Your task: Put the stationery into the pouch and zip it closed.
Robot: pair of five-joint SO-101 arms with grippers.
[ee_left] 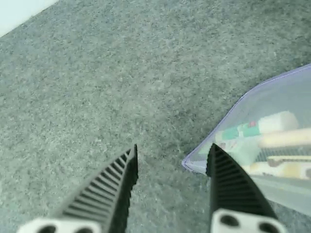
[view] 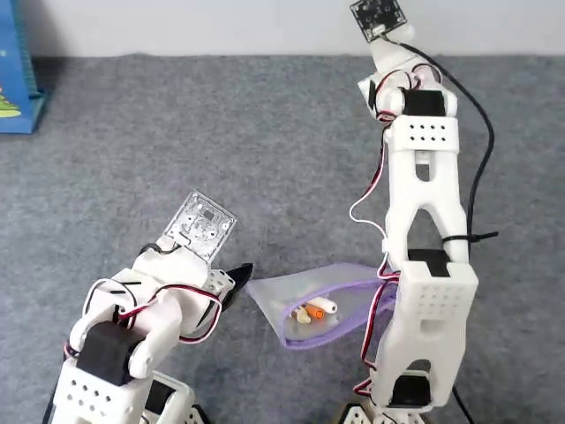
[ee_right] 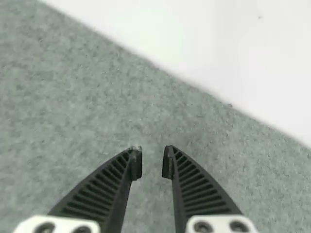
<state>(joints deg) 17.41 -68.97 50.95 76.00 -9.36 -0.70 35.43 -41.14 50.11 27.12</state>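
Left tool: jaws stood apart and empty, one fingertip just beside the corner of the translucent plastic pouch with purple edging. The pouch lay flat on the grey felt counter between the two arms, with white and orange stationery pieces inside. Whether the zip was closed could not be told.

Judgement: zipping was the step in hand. The left tool should pinch the purple corner, not the thin film, to anchor the pouch against the pull.

Right tool, farthest out: jaws narrowly apart and empty, over bare counter near the white wall.
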